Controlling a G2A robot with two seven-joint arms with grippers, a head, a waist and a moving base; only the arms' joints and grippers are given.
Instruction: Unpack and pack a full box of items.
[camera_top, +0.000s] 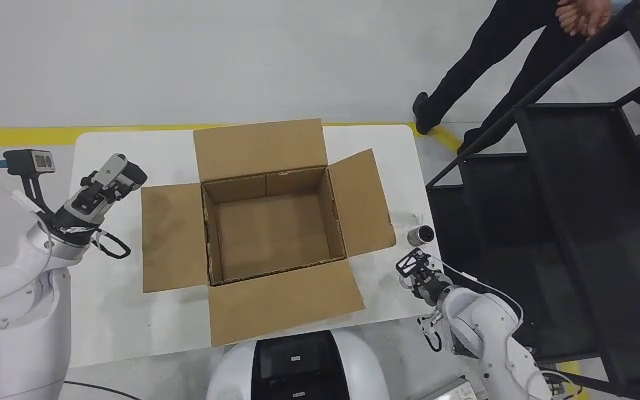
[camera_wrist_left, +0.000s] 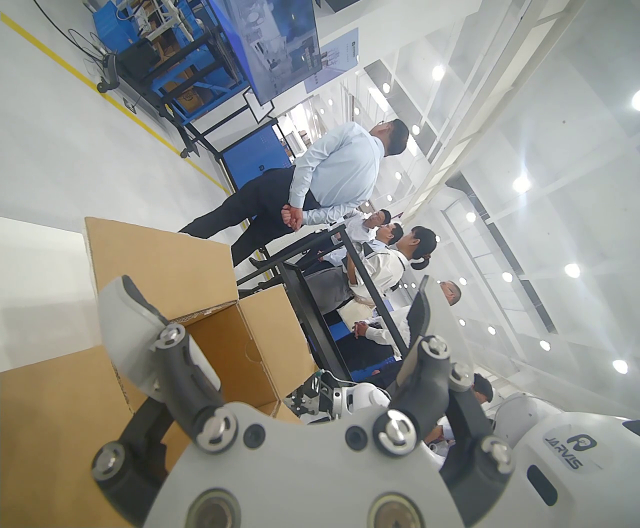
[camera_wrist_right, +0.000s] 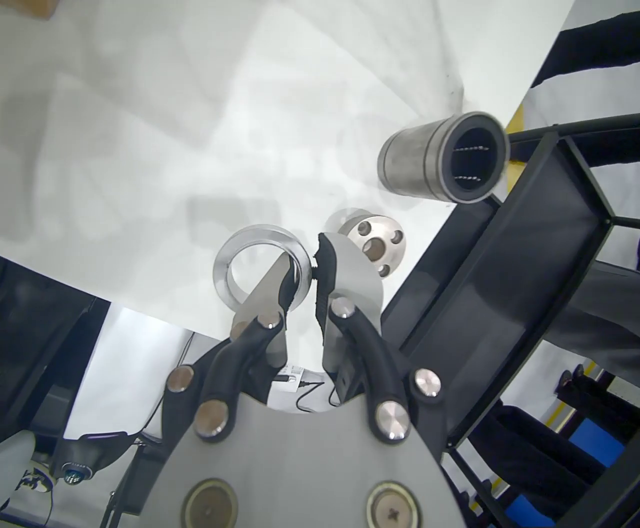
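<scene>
— Where the tabletop (camera_top: 110, 310) ends on the right, how much room is left?
— Little. The box (camera_top: 275, 235) sits in the middle with all four flaps spread. Its right flap (camera_top: 362, 203) leaves a narrow strip of bare surface, and a black rack (camera_top: 570, 200) stands just beyond that edge. The far and near flaps reach the far and near edges. On the left, the strip beside the flap is wider.
— Where are the right jaws?
— At that narrow strip, near the front right corner. From above, a metal cylinder (camera_top: 421, 235) lies just beside them, close to the edge. The wrist camera adds a metal ring (camera_wrist_right: 222, 272) and a drilled disc (camera_wrist_right: 375, 245) next to it. The right jaws pinch the ring's wall, one inside and one outside. Whether the ring rests on the surface, I cannot tell.
— And the left jaws?
— Spread wide, holding nothing, over the left strip beside the left flap.
— What is in the box?
— Bare cardboard floor; the metal parts lie outside it.
</scene>
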